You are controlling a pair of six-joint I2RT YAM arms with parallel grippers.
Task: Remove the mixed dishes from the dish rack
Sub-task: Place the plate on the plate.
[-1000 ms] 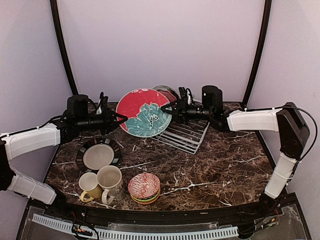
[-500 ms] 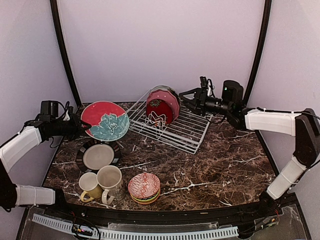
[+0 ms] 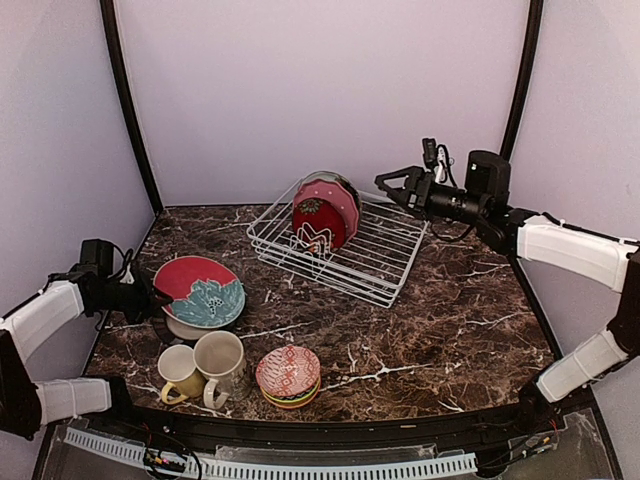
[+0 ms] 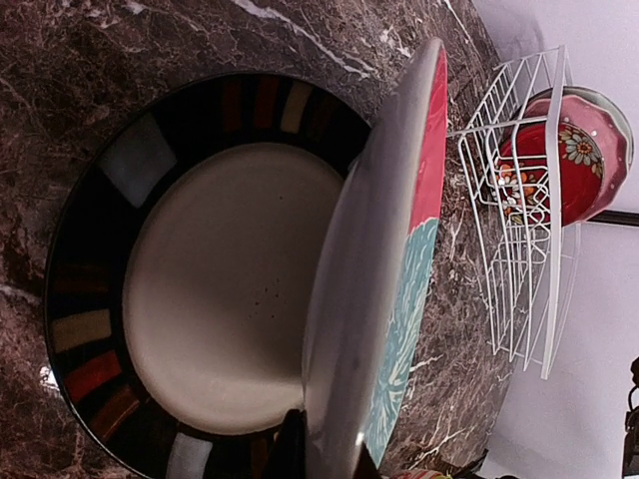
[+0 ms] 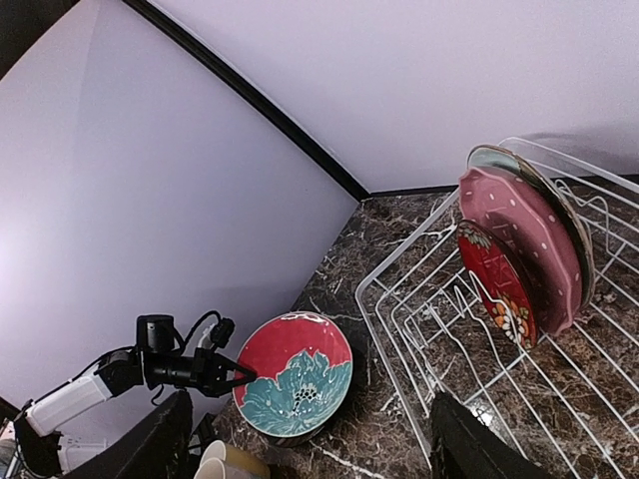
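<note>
1. Counter (image 3: pixel 450 300): dark marble, carries everything. The unloaded dishes sit front-left.
2. Dish rack (image 3: pixel 385 268): back centre, not yet emptied. It holds a pink dotted plate (image 5: pixel 529 249), a small red floral dish (image 5: pixel 494 284) leaning in front of it, and one more plate behind, mostly hidden.
3. Red floral plate (image 4: pixel 399 299): out of the rack, over the left side of the counter. The left gripper (image 3: pixel 152 298) has its fingers clamped on the near rim. The plate is steeply tilted over the striped-rim plate; can't tell whether the two touch.
4. Striped-rim plate (image 4: pixel 135 160): flat on the counter directly underneath. Looks like the stacking target.
5. Step in hand, as I read it, is placing. Bring the held rim down to flatten the tilt, centre the plate over the cream well, and let go only once it's seated. Releasing at this angle risks a clatter or a slide.
6. Yellow mug (image 3: pixel 180 372) and beige mug (image 3: pixel 222 358) stand side by side just in front, with the patterned bowl stack (image 3: pixel 288 372) beside them. Keep the wrist clear of them on the way out.
7. Right gripper (image 3: pixel 392 187): fingers spread and holding nothing, hovering over the rack's far right corner. It's well placed for the pink plate next.
</note>
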